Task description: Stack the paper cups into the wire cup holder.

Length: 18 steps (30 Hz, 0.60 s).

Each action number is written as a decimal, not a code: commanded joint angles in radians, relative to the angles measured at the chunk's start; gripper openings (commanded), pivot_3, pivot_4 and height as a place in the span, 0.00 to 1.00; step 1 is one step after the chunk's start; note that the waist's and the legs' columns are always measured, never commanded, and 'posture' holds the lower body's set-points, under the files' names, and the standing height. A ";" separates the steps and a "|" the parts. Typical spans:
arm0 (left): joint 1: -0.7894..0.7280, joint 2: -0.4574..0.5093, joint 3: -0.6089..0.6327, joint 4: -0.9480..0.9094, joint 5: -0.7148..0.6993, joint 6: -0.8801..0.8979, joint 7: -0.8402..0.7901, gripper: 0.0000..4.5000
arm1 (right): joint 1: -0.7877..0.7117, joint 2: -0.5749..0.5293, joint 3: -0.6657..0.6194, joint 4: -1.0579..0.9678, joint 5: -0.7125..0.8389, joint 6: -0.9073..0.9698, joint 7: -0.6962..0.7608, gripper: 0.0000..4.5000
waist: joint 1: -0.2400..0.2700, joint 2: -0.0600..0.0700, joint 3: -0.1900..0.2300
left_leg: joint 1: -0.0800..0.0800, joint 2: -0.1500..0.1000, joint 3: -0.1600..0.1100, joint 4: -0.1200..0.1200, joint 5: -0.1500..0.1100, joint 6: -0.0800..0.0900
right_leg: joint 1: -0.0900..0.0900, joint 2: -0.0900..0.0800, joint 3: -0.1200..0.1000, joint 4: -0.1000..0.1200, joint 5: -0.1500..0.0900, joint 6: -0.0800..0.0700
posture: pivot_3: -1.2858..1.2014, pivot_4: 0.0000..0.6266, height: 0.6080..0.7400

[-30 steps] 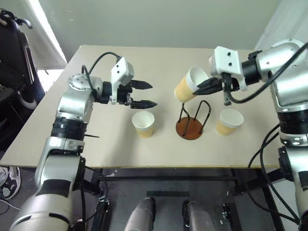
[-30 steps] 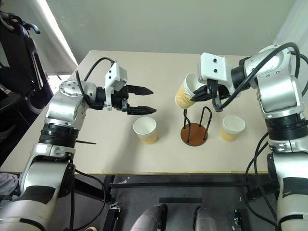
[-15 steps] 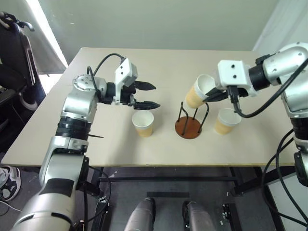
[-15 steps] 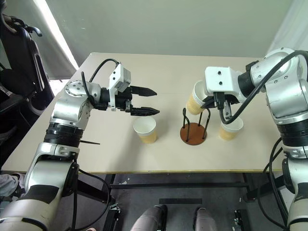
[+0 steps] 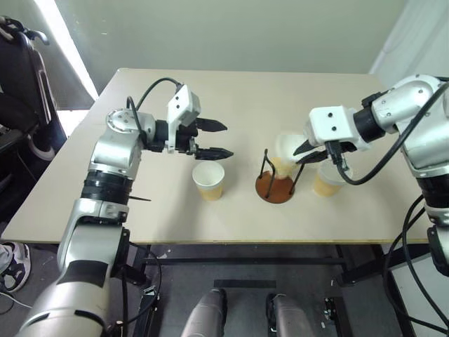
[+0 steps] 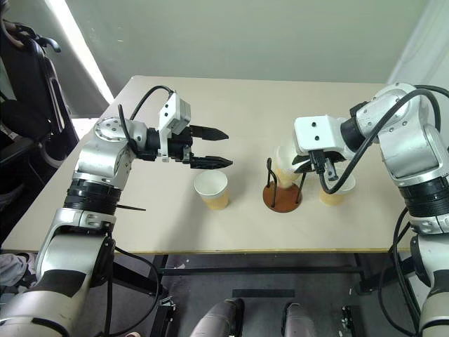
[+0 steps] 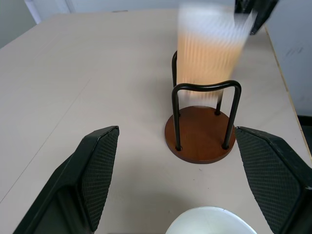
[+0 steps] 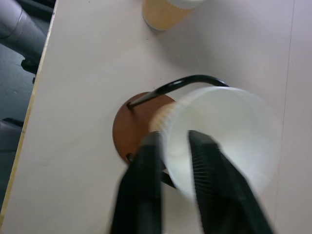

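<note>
as right hand [image 8: 170, 161] straddles rim | cup [image 5: 284, 158] over wire cup holder [image 5: 275, 188]

Blur over the wire cup holder [image 7: 200, 127]

The paper cup [image 7: 210, 45] there smears into streaks, its rim and base unreadable. The right gripper [image 8: 175, 161] is blurred too, and it covers part of the far cup's rim.

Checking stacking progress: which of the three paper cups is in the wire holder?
The middle cup, between the wire cup holder's loops at the right gripper; the other two stand on the table.
</note>
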 commanded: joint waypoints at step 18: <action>-0.012 0.256 -0.113 -0.189 0.135 -0.200 -0.205 0.91 | 0.030 -0.128 -0.322 -0.306 0.449 0.568 -0.141 0.33 | 0.002 0.000 0.000 | -0.003 0.000 -0.001 0.000 -0.006 -0.005 | 0.000 0.002 0.001 -0.004 -0.002 0.000 | 0.52 0.24 1.00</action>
